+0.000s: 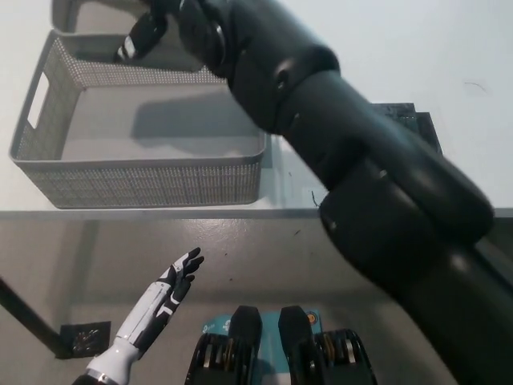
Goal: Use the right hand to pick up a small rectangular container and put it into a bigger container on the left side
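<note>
My black right arm reaches across the picture from the bottom right to the top left. Its hand is above the far edge of the big grey perforated basket. The hand is shut on the small grey rectangular container, which shows only partly at the top edge, over the basket's far left corner. The basket's floor is bare, with the arm's shadow on it. My white left hand rests open below the table's front edge at the lower left.
The white table holds the basket at the left. A dark square patch on the table right of the basket is mostly covered by my arm. The table's front edge runs across the middle of the picture.
</note>
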You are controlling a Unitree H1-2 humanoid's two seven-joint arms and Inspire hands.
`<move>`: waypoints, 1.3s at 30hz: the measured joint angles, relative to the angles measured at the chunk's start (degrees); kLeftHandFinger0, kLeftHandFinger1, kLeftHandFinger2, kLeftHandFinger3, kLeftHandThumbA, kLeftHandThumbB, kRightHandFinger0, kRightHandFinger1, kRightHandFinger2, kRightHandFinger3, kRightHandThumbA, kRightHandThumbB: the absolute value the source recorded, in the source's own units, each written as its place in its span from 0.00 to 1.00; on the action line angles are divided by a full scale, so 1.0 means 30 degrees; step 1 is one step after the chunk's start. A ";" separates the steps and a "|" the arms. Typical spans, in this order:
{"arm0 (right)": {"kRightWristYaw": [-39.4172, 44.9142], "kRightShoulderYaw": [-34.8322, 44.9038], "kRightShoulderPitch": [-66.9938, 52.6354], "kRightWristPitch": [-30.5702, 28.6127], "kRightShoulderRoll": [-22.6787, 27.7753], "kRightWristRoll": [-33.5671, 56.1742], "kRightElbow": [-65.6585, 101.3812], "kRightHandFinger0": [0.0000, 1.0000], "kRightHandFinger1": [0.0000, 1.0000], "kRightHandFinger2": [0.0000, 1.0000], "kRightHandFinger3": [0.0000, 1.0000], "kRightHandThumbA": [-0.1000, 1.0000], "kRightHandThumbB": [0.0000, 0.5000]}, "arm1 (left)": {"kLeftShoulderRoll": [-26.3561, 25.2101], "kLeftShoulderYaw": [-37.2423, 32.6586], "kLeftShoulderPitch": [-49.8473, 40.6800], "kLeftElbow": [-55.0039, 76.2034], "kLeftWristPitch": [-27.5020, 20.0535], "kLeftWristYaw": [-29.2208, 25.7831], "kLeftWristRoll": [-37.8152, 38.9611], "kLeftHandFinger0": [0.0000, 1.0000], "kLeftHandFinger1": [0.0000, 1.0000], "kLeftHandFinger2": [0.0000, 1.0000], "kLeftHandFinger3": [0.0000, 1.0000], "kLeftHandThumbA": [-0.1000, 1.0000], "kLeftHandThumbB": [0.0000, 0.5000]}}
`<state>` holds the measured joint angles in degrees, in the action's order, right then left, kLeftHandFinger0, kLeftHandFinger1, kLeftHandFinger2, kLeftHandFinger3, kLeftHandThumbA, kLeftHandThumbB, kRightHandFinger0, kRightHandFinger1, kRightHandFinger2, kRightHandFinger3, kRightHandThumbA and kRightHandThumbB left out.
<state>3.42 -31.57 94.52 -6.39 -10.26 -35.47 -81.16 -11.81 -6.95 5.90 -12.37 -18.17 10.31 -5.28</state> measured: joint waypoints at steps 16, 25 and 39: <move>0.1500 -0.0437 -0.2008 0.0940 -0.0525 -0.0110 -0.0812 1.00 1.00 1.00 1.00 0.66 1.00 | 0.0002 -0.0111 0.0280 0.0168 0.0016 0.0180 -0.0056 1.00 1.00 1.00 1.00 1.00 0.58; 0.2083 -0.0386 -0.1894 0.1221 -0.0313 -0.0084 -0.0802 1.00 1.00 1.00 1.00 0.80 1.00 | 0.0002 -0.0132 0.0352 0.0218 0.0012 0.0197 -0.0251 1.00 1.00 1.00 1.00 1.00 0.60; 0.1509 0.3526 0.1134 -0.0780 0.4469 0.1679 0.2051 1.00 1.00 1.00 1.00 0.90 0.80 | -0.0031 -0.0168 0.0459 0.0209 -0.0004 0.0350 -0.0277 1.00 1.00 1.00 1.00 1.00 0.55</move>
<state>7.95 -20.99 97.92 -8.73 3.14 -30.43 -75.00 -11.90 -7.46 7.27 -11.74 -18.18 11.36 -6.11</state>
